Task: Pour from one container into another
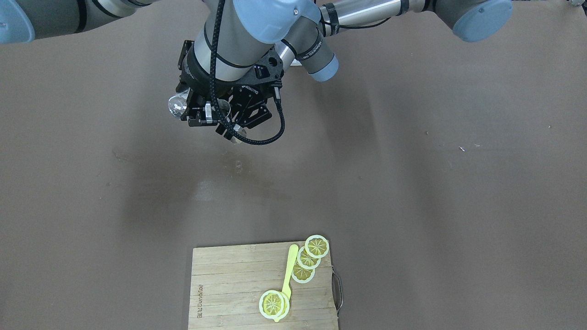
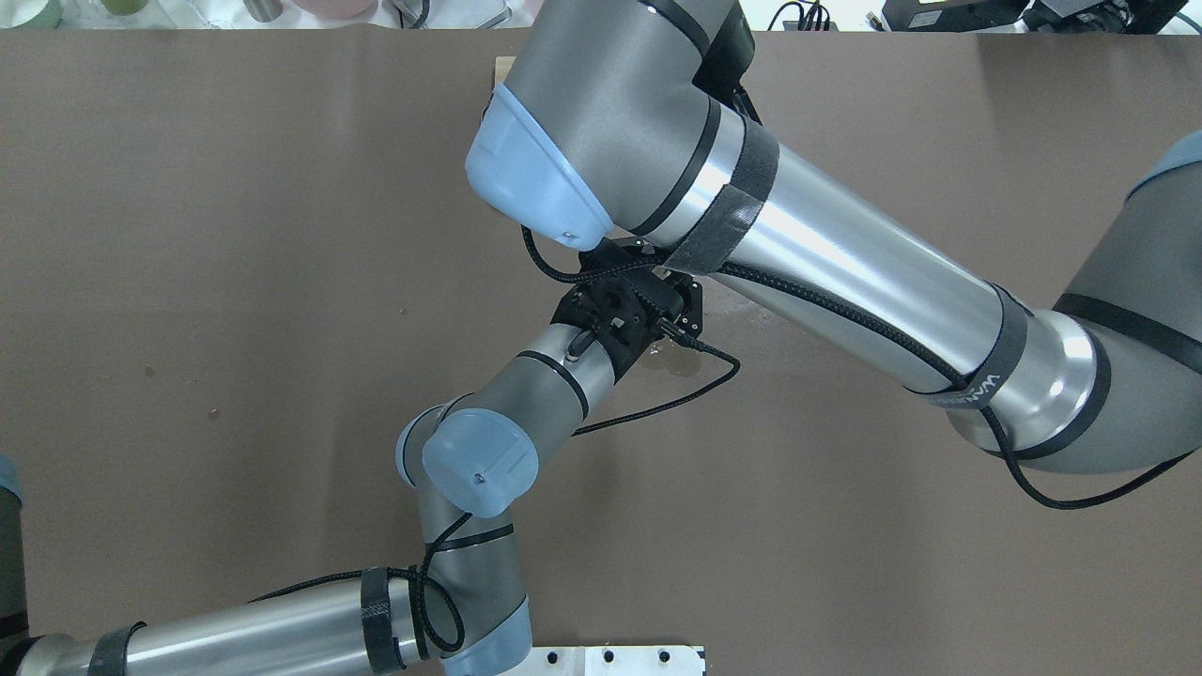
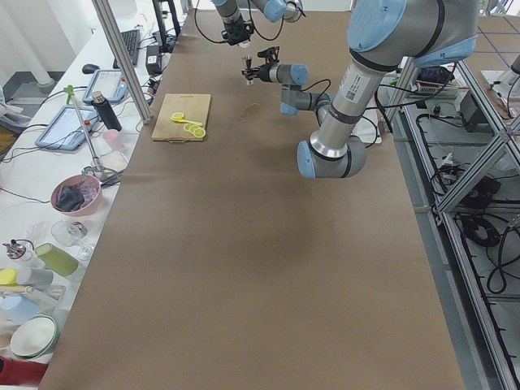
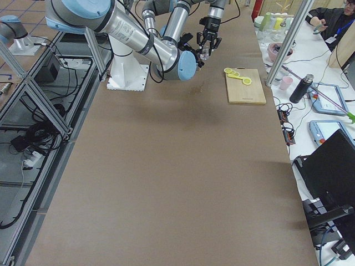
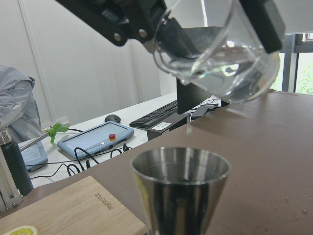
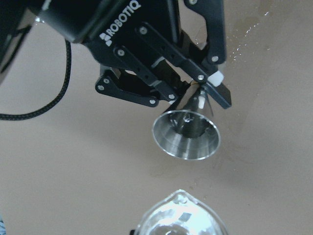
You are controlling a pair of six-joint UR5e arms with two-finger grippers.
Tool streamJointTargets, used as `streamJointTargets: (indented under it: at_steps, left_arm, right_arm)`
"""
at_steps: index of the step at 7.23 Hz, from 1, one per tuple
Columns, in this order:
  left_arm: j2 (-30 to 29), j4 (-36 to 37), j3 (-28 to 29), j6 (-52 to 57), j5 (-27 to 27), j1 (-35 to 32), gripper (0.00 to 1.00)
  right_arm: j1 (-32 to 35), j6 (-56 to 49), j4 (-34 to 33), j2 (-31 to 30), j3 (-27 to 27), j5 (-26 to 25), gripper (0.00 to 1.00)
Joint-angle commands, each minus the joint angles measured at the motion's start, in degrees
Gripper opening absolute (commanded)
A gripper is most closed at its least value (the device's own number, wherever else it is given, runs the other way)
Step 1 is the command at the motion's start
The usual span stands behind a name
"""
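**L wrist cam:** the steel jigger (image 5: 180, 196) sits just below the lens, where the L jaws would be (the jaws themselves are out of frame here). Its long axis is vertical, mouth up. It is a smooth polished cone that widens to a thin round rim.

Above it is the glass (image 5: 220, 54), clear and round-walled. It is tipped so its axis runs nearly level and its lip points down over the jigger mouth. The two do not touch. Clear liquid pools in the glass's low side, w/ a small drop under the lip. The R gripper (image 5: 210, 27) has black fingers clamped on the glass from both sides.

**R wrist cam:** the L gripper (image 6: 198, 95) is black w/ ROBOTIQ lettering. Its fingers pinch the jigger's narrow lower part. The jigger's open mouth faces the cam, just off the fingertips. The glass rim sits at the bottom edge, nearest the lens.

**Front cam:** a wet patch (image 1: 234, 160) lies on the matte brown table (image 1: 435, 183), near both jaws in this view. A slatted wooden board (image 1: 229, 284) sits well apart from them. It carries lemon slices (image 1: 316, 246) and a yellow utensil (image 1: 289, 270).

**Overhead:** the R arm covers the jaw tips, so grip can't be judged there.

**Side cams:** grippers too small to read.
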Motion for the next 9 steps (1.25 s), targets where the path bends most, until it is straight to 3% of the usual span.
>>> streamJointTargets:
  at_steps: [1,3,7,9]
  left_arm:
    - [0.0,0.0,0.0,0.0,0.0,-0.05,0.0]
    - [0.0,0.0,0.08,0.0,0.0,-0.05,0.0]
    - [0.0,0.0,0.08,0.0,0.0,-0.05,0.0]
    - [0.0,0.0,0.08,0.0,0.09,-0.05,0.0]
  right_arm:
    - [1.61,0.03,3.59,-2.34,3.26,2.68,0.0]
    - [2.66,0.12,5.1,-6.9,9.4,3.65,0.0]
    - [6.87,0.21,11.93,-21.92,27.68,6.81,0.0]
    - [8.19,0.47,15.89,-27.12,32.36,8.13,0.0]
